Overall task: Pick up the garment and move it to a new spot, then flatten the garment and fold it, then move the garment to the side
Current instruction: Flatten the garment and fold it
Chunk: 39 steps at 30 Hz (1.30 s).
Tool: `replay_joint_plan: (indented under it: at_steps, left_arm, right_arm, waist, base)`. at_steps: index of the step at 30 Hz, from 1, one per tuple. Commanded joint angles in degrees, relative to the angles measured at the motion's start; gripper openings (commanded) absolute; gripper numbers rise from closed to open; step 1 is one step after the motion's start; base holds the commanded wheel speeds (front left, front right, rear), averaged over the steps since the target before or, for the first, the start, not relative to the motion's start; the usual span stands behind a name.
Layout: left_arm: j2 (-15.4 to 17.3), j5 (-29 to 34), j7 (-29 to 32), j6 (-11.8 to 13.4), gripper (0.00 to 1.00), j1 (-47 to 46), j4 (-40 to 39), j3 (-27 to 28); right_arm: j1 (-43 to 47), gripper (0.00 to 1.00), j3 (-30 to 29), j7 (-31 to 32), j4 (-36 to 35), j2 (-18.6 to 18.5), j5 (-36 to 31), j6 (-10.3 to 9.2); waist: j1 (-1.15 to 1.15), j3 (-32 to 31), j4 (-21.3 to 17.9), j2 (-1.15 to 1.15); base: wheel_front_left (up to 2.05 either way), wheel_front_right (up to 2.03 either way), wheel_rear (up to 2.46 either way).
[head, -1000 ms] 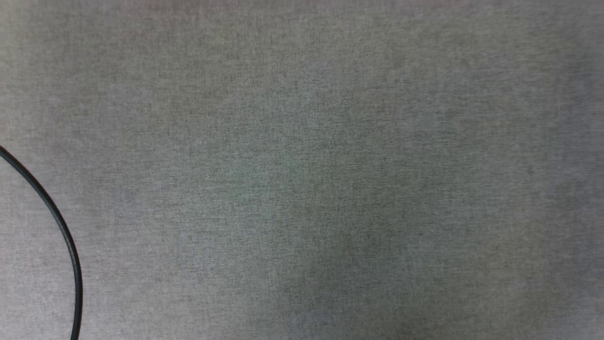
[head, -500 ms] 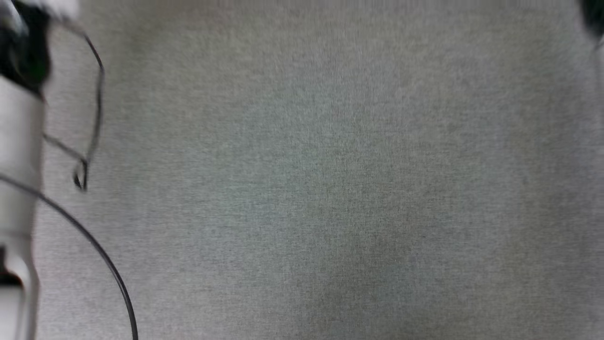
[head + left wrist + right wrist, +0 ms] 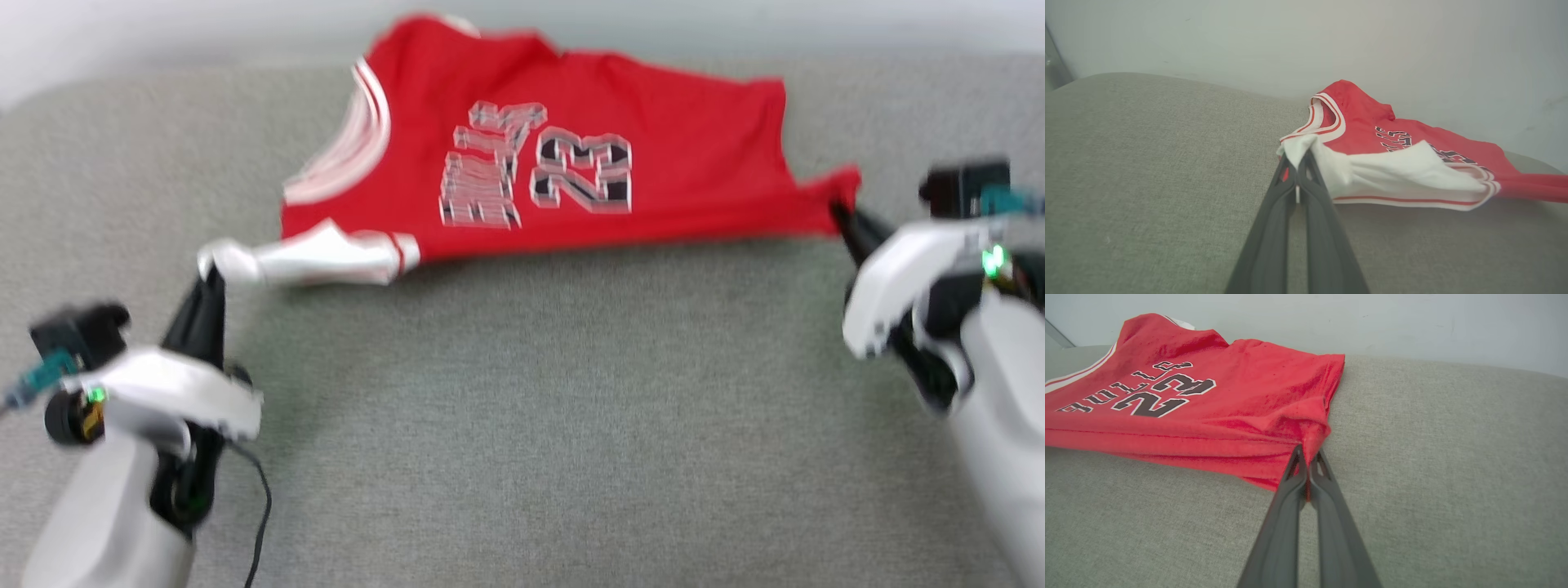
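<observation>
Across the frame's upper half, left gripper point(image 3: 211, 276) and right gripper point(image 3: 841, 214) each pinch the garment point(image 3: 571, 163) spread; flattening seemingly underway, folding not yet done.

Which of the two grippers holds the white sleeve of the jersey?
The left gripper: it is shut on the white sleeve of the jersey, while the right gripper pinches a red corner.

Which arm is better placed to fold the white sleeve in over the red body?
Left, probably. The left gripper is shut on the white sleeve; the right gripper pinches the garment at its red hem corner, the opposite end.
</observation>
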Motion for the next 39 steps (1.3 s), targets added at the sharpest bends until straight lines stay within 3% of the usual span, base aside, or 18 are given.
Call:
replay_joint_plan:
  at_steps: [1, 4, 5, 6, 12, 17, 21, 24, 29, 32, 39]
  left_arm:
    - [1.2, 0.0, -0.3, 1.2, 0.00, 2.6, -1.4, 0.8]
    - [2.2, -0.3, 1.1, 3.3, 0.00, 9.8, -5.5, 1.0]
    - [3.2, -0.9, 2.9, 5.8, 0.00, 16.7, -10.7, 1.4]
    - [3.2, -1.5, 3.6, 6.8, 0.00, 19.3, -12.7, 1.6]
    - [4.1, -3.6, 8.5, 12.9, 0.00, 33.1, -25.0, 2.8]
    - [5.6, -5.1, 13.6, 18.4, 0.00, 42.3, -34.6, 4.1]
    - [6.5, -5.3, 15.2, 19.8, 0.00, 43.9, -38.7, 4.3]
    - [6.7, -4.7, 16.0, 19.9, 0.00, 42.7, -41.2, 3.6]
    - [6.5, -3.9, 16.3, 17.8, 0.00, 36.5, -40.9, 1.7]
    - [4.6, -3.0, 15.4, 15.4, 0.00, 28.6, -36.3, -0.5]
    - [2.2, -3.3, 14.5, 11.3, 0.00, 19.9, -26.3, -2.9]
  right_arm:
    - [3.1, 0.00, -0.3, 0.2, -0.9, -1.6, 0.5, -0.14]
    - [9.9, 0.00, -1.0, 0.7, -4.0, -2.6, 1.3, -0.14]
    - [16.8, 0.00, -2.5, 1.6, -7.9, -3.0, 1.8, -0.18]
    - [19.3, 0.00, -3.0, 2.2, -9.2, -3.2, 1.4, -0.20]
    - [34.0, 0.00, -9.1, 6.7, -19.1, -1.9, 0.4, -0.21]
    - [45.0, 0.00, -15.2, 14.1, -30.4, 0.6, -2.8, -0.21]
    - [47.9, 0.00, -17.3, 17.8, -35.3, 2.1, -4.4, -0.20]
    - [49.1, 0.00, -18.6, 20.5, -39.0, 3.8, -5.2, -0.14]
    - [46.5, 0.00, -19.5, 23.4, -42.1, 6.0, -6.9, -0.13]
    - [43.1, 0.00, -19.2, 25.2, -41.5, 7.2, -8.2, -0.10]
    - [37.5, 0.00, -17.1, 25.0, -37.6, 7.1, -8.4, -0.09]
  waist:
    - [0.01, -4.0, 0.5, 0.00]
    - [0.01, -6.7, 0.7, 0.00]
    - [0.01, -9.1, 0.6, 0.00]
    - [0.01, -9.9, 0.6, 0.00]
    - [0.01, -13.0, 1.2, 0.00]
    - [0.01, -14.4, 1.0, 0.00]
    - [0.01, -14.6, 0.9, 0.00]
    - [0.01, -14.4, 1.0, 0.00]
    - [0.01, -12.4, 1.1, 0.00]
    - [0.01, -8.5, 1.2, 0.00]
    - [0.01, -3.5, 0.7, 0.00]
  base:
    - [0.00, 0.00, 0.00]
    - [0.00, 0.00, 0.00]
    - [0.00, 0.00, 0.00]
    - [0.00, 0.00, 0.00]
    - [0.00, 0.00, 0.00]
    - [0.00, 0.00, 0.00]
    - [0.00, 0.00, 0.00]
    - [0.00, 0.00, 0.00]
    - [0.00, 0.00, 0.00]
    - [0.00, 0.00, 0.00]
    - [0.00, 0.00, 0.00]
